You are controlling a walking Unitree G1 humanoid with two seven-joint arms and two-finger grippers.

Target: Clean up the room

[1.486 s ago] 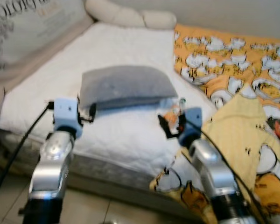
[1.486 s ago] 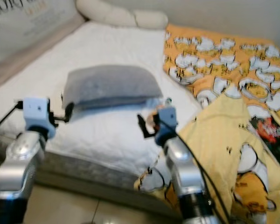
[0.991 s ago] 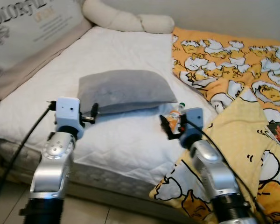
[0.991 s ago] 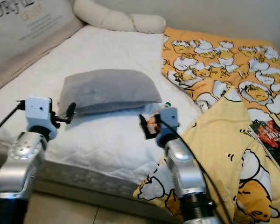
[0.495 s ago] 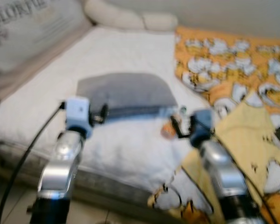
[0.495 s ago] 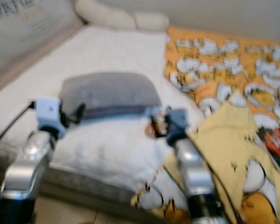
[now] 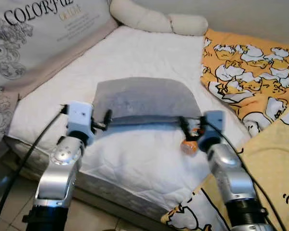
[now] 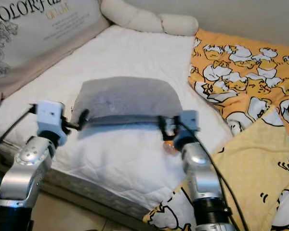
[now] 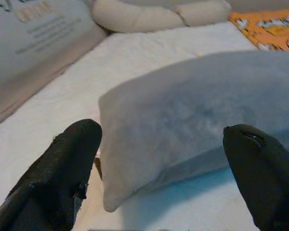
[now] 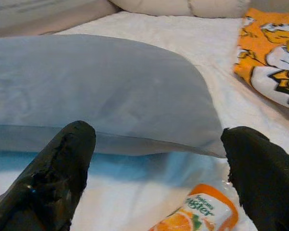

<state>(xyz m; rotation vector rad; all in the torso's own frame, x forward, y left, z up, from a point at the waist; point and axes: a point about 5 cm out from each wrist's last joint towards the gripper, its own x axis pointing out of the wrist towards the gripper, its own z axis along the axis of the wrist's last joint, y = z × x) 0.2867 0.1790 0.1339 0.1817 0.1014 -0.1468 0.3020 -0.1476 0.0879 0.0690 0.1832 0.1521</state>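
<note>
On the bed's white mattress [image 7: 149, 57] we now stand closer and a little further left than a second ago: the grey pillow [image 7: 145, 97] sits square between our arms, where earlier it lay further off. Our left hand [image 7: 106, 124] has come up to the pillow's near left corner, fingers spread, nothing held; our right hand [image 7: 187, 128] hangs at the near right corner, also spread and empty. We judge this lines us up for a two-handed pick of the pillow, not yet begun.

The pillow is plump, smooth and soft, lying flat across the middle of the mattress. Just beside its right corner, under our right hand, lies a small orange juice bottle [image 10: 197, 216] on its side. To the right spreads an orange cartoon-print blanket [image 7: 250, 72].
</note>
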